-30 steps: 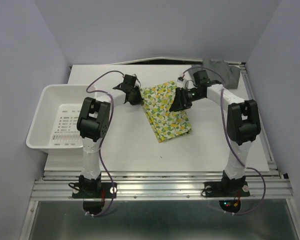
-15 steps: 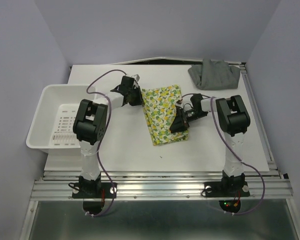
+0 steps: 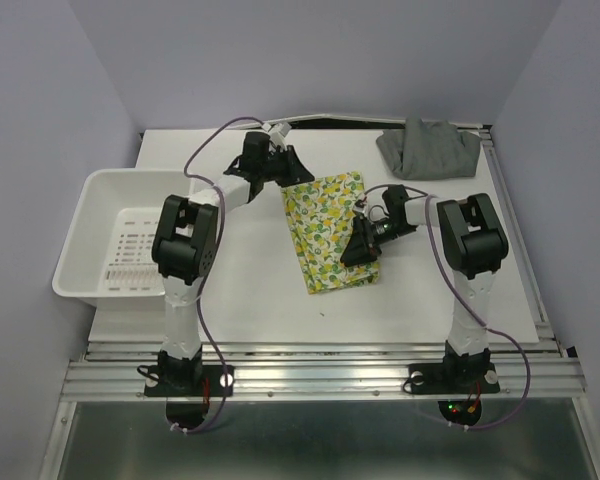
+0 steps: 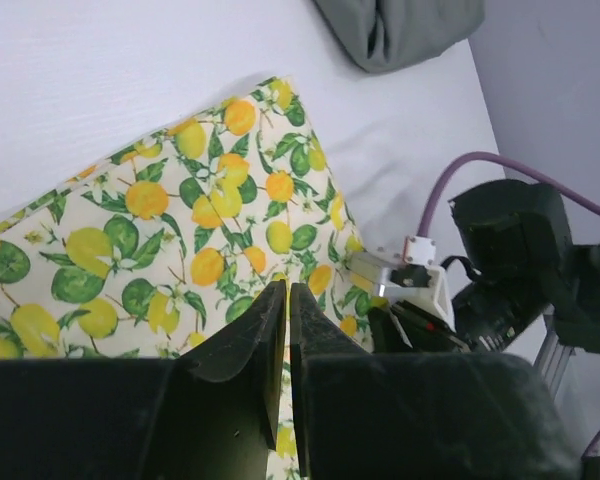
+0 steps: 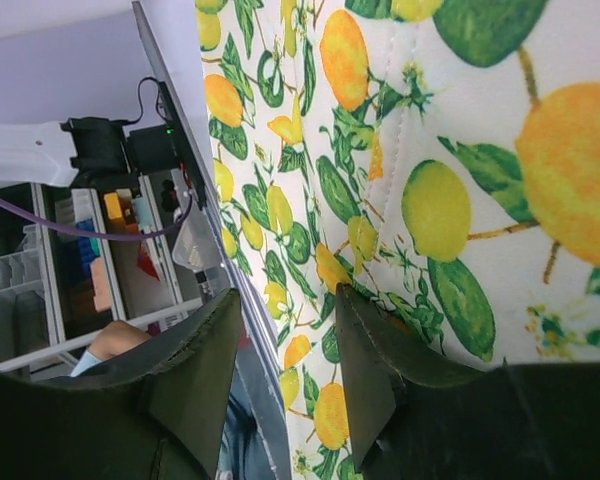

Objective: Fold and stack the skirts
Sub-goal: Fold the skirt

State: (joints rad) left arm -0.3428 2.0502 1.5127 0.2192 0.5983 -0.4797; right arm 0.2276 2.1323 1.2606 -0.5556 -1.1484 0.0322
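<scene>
1. The lemon-print skirt (image 3: 325, 228) lies folded into a flat oblong in the middle of the table (image 3: 250, 290). Its long side runs from far to near at a slight slant, and the near end is narrower than the far end.
2. The grey skirt (image 3: 428, 147) sits in a loose bunch at the far right corner of the table, well apart from the lemon-print skirt and not stacked with it.
3. The left gripper (image 3: 283, 167) is at the far left corner of the lemon-print skirt. In the left wrist view its jaws are clenched tight together with no cloth seen between them, and the printed fabric lies beneath.
4. The right gripper (image 3: 358, 247) is over the right edge of the lemon-print skirt, toward its near end. In the right wrist view its jaws stand apart and grasp nothing, with lemon-and-leaf fabric filling the space beyond them. At that close range I cannot tell whether the tips touch the cloth or are just above it.
5. A white basket (image 3: 90, 200) with a perforated floor sits at the left edge of the table, beside the left arm and apart from both skirts.
</scene>
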